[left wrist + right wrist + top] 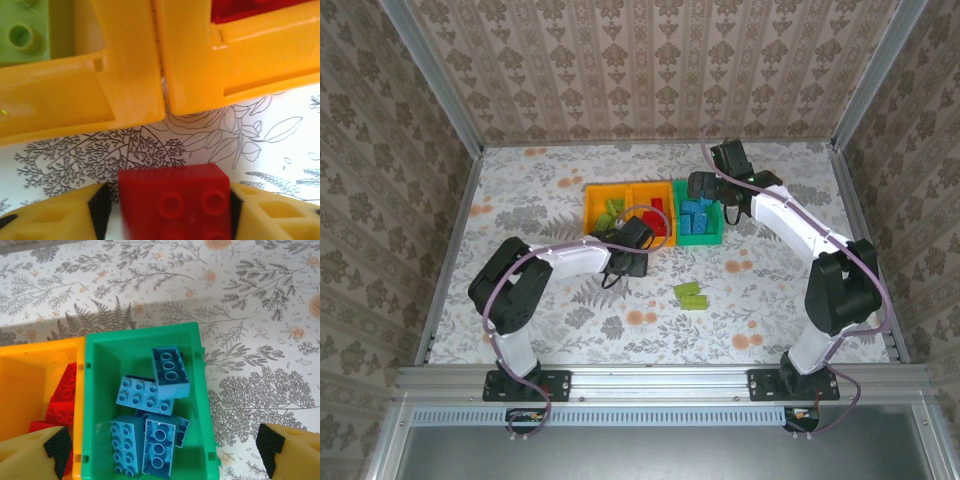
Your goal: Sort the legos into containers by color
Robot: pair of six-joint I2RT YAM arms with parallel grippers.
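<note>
Top external view: three bins sit in a row on the flowery table (570,300). The left orange bin (588,205) has lime bricks (611,214) in it. The middle orange bin (650,186) has red bricks (658,212) in it. The green bin (700,240) on the right has blue bricks (697,216) in it. A few loose lime bricks (692,295) lie on the table, closer to the arms and well apart from the bins.

The left pincer (642,238) is low, just in front of the middle orange bin. In the left wrist view its yellow fingers (280,215) are closing on a red brick (175,210), one on each side, but it is not yet gripping that brick. The brick's bumps face the camera. The two orange bins stand side by side just past it.

The right pincer (703,190) hangs over the green bin. In the right wrist view its two finger ends (30,452) are spread wide open. The blue bricks lie in a heap in the bin below them.
</note>
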